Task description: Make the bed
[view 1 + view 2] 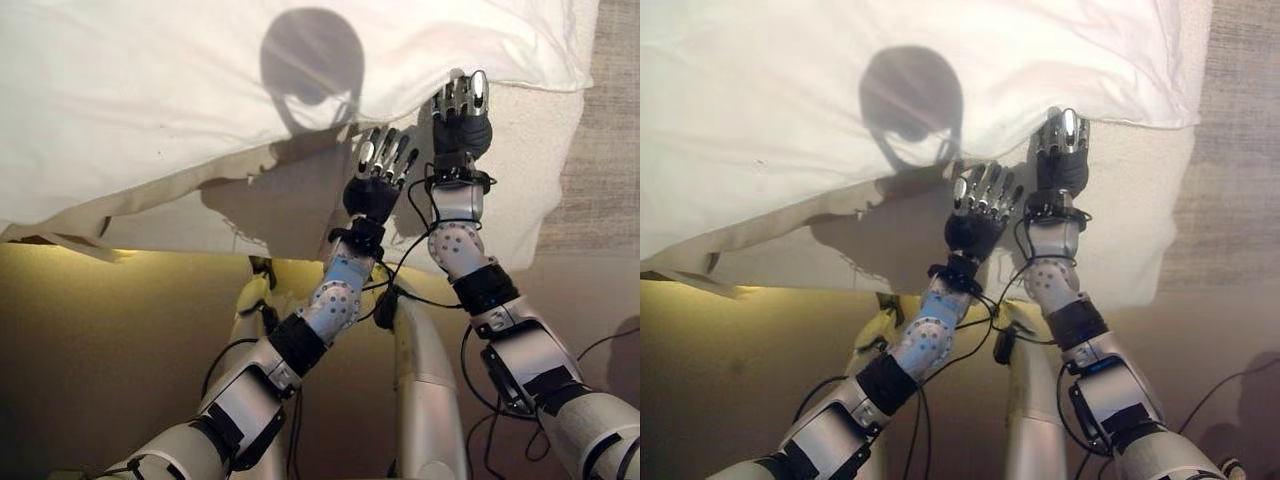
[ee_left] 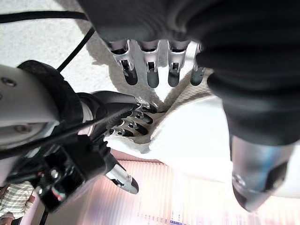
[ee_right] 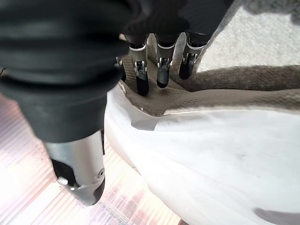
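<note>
While both arms reach up to the bed edge, the left hand [image 1: 381, 160] rests straight, relaxed fingers flat against the cream textured mattress side [image 1: 520, 150], holding nothing. Right hand [image 1: 461, 108], just beside it, has fingers extended under the hanging edge of the white smooth duvet [image 1: 150, 90], not curled round it.

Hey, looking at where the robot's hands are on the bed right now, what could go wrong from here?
The right hand has only its fingertips at the white duvet's edge, so the cloth may slip free when pulled. The left hand is open against the textured mattress side, not holding the duvet, so a pull would likely be one-sided and leave the duvet skewed.
</note>
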Controlling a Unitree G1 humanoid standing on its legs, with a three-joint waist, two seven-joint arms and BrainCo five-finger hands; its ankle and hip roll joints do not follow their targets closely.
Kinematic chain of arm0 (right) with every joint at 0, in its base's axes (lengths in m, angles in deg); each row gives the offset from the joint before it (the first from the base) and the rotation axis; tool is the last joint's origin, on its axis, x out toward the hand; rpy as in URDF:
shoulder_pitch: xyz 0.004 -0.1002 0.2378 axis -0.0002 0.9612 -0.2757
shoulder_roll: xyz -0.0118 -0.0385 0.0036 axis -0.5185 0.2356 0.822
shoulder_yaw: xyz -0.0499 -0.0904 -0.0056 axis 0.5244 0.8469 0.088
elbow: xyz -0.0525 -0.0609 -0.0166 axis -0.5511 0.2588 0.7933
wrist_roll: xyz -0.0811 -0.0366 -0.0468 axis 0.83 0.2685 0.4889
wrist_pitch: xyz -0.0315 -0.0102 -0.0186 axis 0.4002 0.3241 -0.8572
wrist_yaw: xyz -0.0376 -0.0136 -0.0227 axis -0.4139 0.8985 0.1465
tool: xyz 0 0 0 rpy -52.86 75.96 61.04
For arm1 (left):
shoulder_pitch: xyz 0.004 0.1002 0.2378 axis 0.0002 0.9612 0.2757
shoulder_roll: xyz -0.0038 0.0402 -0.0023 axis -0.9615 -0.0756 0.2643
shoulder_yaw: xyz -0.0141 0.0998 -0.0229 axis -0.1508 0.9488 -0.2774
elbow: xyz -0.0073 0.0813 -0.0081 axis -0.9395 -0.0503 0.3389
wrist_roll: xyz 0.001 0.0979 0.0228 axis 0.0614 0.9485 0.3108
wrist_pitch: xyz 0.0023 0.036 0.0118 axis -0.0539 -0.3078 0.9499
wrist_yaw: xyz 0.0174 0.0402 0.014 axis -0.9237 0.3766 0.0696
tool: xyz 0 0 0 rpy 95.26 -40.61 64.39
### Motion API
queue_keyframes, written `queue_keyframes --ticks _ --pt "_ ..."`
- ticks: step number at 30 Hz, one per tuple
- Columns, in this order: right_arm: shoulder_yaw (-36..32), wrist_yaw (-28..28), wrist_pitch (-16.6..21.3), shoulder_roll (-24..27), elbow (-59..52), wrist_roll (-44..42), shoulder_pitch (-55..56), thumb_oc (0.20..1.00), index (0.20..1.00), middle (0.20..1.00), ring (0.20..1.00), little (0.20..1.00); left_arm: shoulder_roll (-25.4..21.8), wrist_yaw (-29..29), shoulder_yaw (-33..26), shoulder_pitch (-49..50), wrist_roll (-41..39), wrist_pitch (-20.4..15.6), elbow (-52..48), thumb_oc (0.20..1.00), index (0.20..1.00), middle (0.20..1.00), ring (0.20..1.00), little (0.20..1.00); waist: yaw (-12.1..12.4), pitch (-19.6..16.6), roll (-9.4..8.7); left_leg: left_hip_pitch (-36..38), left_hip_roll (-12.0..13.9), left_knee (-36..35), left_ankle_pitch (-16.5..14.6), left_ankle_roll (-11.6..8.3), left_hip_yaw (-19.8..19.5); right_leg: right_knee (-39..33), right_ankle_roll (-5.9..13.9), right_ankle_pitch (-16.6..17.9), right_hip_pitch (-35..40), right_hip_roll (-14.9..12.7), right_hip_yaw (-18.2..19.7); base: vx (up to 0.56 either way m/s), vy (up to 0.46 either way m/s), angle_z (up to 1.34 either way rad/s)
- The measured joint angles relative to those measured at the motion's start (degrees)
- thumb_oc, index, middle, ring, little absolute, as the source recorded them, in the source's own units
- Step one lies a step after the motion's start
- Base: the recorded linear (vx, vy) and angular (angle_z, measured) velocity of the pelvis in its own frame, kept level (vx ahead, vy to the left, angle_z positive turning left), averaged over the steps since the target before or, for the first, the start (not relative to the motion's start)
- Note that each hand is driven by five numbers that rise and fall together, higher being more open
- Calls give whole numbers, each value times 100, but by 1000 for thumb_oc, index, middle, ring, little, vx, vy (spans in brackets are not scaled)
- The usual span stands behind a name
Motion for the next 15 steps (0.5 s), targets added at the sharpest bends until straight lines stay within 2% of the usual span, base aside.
queue_keyframes --ticks 12,15 --pt "91 -2 -7 -15 -122 0 -50 1000 1000 1000 1000 1000 5 -10 -34 -87 -126 -33 269 1000 1000 1000 1000 1000 -28 0 -31 -7 39 0 -6 -49 28 -5 0 0 -43 58 40 -1 -5 -1" --pt "113 -2 -7 -15 -122 0 -50 1000 1000 1000 1000 1000 8 -12 -197 -175 -124 -88 263 1000 1000 1000 1000 1000 -32 0 -31 -6 52 4 -6 -50 28 -4 0 0 -45 73 41 0 0 0"
